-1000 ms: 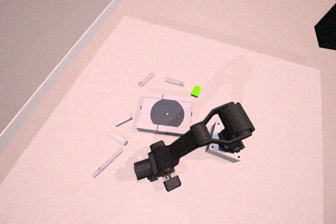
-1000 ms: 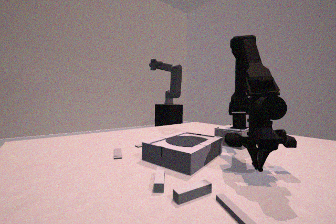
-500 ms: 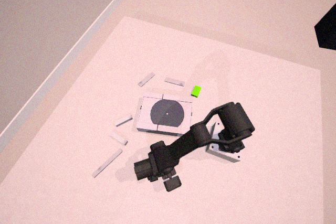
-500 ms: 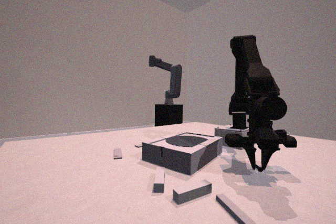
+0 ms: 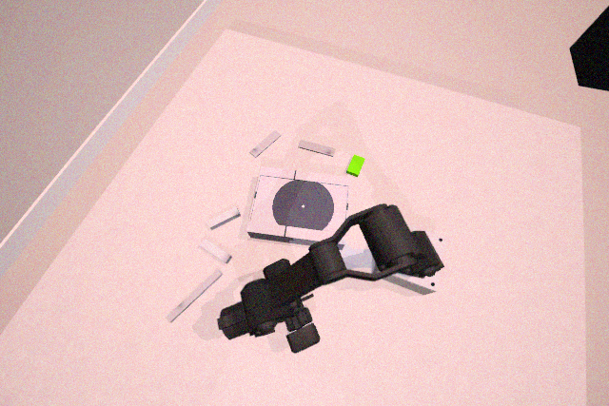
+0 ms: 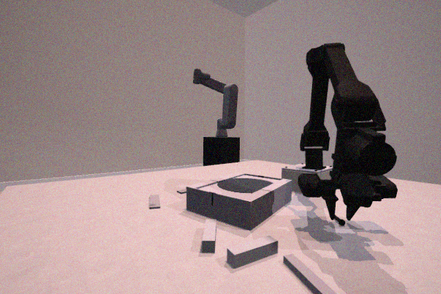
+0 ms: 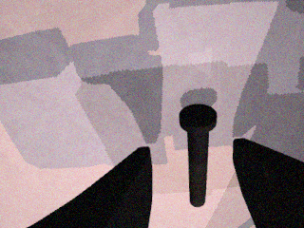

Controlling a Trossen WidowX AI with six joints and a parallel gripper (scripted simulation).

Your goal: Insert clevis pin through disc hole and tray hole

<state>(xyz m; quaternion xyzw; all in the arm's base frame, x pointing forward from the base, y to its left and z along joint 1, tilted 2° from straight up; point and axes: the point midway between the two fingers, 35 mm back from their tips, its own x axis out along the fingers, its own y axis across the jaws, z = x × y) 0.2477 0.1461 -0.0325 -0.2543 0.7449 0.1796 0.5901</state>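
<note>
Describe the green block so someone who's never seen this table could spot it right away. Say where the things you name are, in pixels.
Find the big rimmed tray point(image 5: 263, 204) point(image 6: 217, 208) with the dark round disc point(image 5: 314, 195) point(image 6: 244, 185) in it. In the top view, a small green block point(image 5: 355, 165) lies just beyond the tray's upper right corner, right of a pale bar point(image 5: 316, 147). It is the only bright green thing there; the bars around the tray are pale and longer.
</note>
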